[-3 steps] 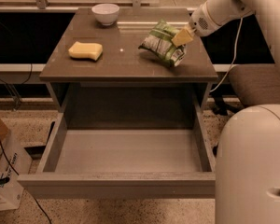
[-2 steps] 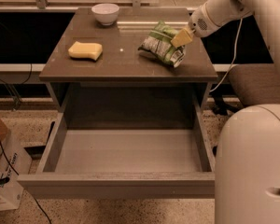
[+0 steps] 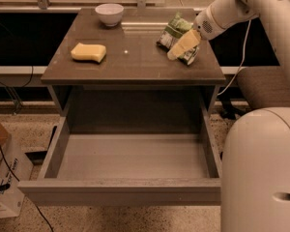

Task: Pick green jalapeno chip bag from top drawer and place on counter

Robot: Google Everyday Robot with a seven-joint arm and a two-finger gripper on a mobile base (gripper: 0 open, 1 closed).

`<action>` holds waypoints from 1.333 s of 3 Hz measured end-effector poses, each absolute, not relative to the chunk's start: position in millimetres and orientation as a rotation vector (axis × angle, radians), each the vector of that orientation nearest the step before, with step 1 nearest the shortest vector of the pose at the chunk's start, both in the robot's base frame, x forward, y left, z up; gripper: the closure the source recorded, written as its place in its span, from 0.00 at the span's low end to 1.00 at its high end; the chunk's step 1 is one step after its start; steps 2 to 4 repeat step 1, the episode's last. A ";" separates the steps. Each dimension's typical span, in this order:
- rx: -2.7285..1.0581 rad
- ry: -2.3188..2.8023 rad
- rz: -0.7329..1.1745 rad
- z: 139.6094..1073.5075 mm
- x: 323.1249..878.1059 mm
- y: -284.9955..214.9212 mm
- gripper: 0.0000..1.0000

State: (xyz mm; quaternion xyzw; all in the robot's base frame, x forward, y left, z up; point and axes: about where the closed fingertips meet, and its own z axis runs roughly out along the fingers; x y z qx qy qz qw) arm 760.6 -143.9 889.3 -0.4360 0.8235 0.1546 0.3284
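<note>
Camera view is showing the flat glossy grey-brown counter (image 3: 135,62) filling the upper middle of the frame, with the small crinkly green jalapeno chip bag (image 3: 173,31) lying on its right rear part, near the right edge. The robot's white arm (image 3: 230,7) is reaching in from the upper right, and its pale yellow-tipped gripper (image 3: 180,47) is sitting over the front of the bag and covering part of it; whether it is clamping the bag or merely touching it cannot be told. A yellow rectangular sponge (image 3: 88,52) is resting on the left part of the counter, and a small white round bowl (image 3: 109,13) is standing at the rear left. Below the counter, the wide shallow grey top drawer (image 3: 135,156) is standing pulled out toward the bottom of the frame. The robot's rounded white base (image 3: 261,173) is filling the lower right corner, and a cardboard box (image 3: 5,187) is sitting on the speckled floor at the lower left.
</note>
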 end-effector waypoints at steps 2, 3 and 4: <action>-1.141 2.156 0.405 889.3 760.6 -143.9 0.00; -1.141 2.156 0.405 889.3 760.6 -143.9 0.00; -1.141 2.156 0.405 889.3 760.6 -143.9 0.00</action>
